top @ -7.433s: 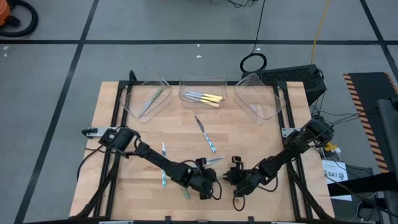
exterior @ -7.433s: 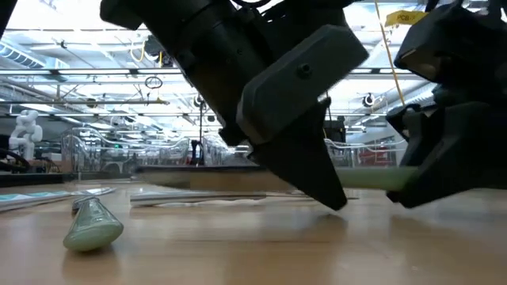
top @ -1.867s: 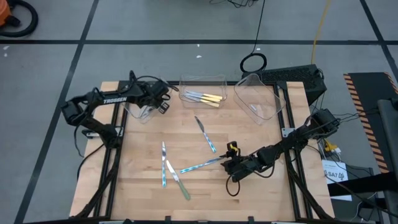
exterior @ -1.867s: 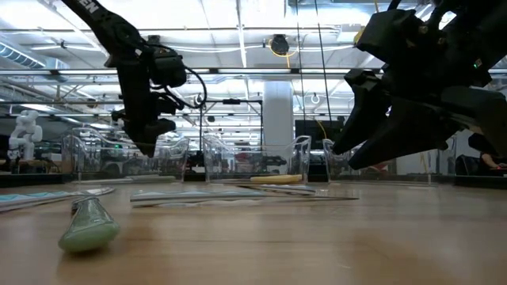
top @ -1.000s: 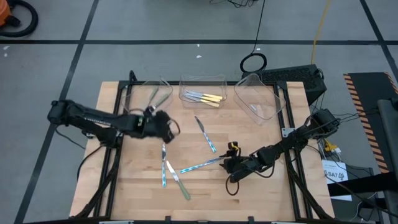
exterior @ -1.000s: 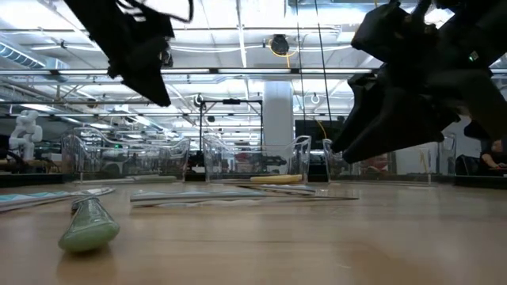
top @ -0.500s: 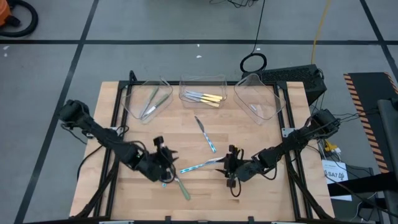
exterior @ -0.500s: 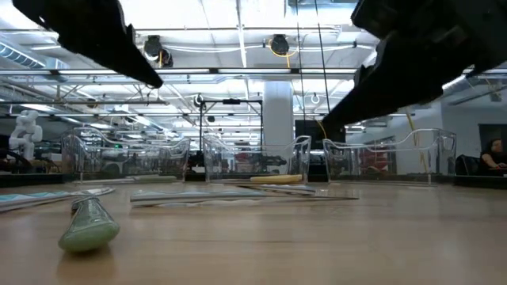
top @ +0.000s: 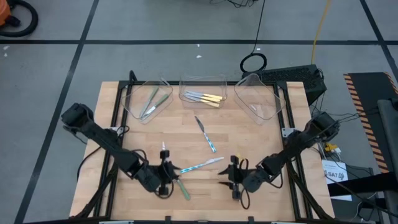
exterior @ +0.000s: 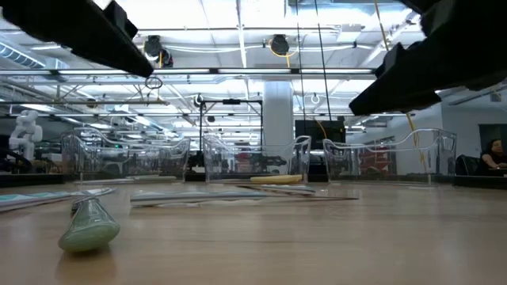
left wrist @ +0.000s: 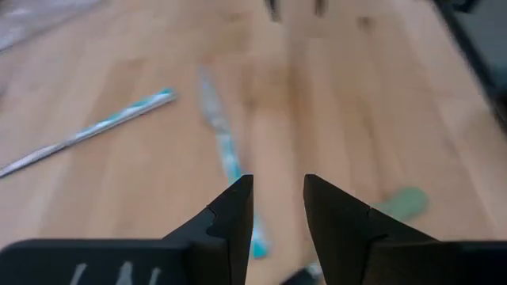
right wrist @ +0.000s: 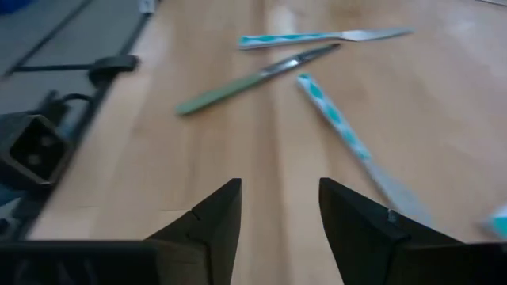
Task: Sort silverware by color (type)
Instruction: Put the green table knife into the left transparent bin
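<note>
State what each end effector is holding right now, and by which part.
Nothing. The left end effector is open and empty above a blue utensil. The right end effector is open and empty over bare table.

Two matte black jointed arms are showing thin black cables looping along their segments. The left gripper (left wrist: pixel 277 207) and right gripper (right wrist: pixel 279 212) are each presenting two angular, wedge-shaped black fingers with faceted tips.
</note>
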You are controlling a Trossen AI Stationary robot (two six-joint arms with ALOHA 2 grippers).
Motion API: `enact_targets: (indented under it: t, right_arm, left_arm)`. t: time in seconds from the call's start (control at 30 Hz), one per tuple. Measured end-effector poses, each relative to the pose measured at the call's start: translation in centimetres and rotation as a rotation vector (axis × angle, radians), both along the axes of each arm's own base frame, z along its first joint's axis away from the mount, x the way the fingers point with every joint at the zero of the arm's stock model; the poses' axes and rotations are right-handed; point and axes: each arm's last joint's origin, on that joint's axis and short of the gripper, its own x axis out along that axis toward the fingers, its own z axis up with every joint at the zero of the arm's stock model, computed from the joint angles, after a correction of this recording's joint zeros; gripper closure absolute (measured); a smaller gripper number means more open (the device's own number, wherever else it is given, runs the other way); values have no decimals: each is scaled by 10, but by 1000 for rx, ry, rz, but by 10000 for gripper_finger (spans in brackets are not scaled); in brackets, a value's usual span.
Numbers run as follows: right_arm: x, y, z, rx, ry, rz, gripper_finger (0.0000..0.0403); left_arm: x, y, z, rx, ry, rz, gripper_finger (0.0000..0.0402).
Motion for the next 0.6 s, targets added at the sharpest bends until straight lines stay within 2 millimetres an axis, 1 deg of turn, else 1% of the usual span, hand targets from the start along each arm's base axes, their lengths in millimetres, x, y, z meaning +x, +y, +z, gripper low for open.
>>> enact_targets:
  t: [0.07,0.13,0.33,0.47,0.6]
  right_arm:
    - [0,7,-4,13,-23,19,241]
    - [2,12,-9,30,-48,31,241]
    - [8,21,-29,87,-92,29,241]
    - [11,24,-40,145,-102,20,241]
    - [14,28,-42,223,-144,71,241]
  left_arm:
    - [0,-8,-13,31,47,-58,275]
    - [-2,-12,-25,63,88,-77,269]
    - [-5,-25,-47,34,168,-121,266]
    - [-5,-28,-60,59,203,-128,266]
    - [1,-28,-72,95,206,-144,266]
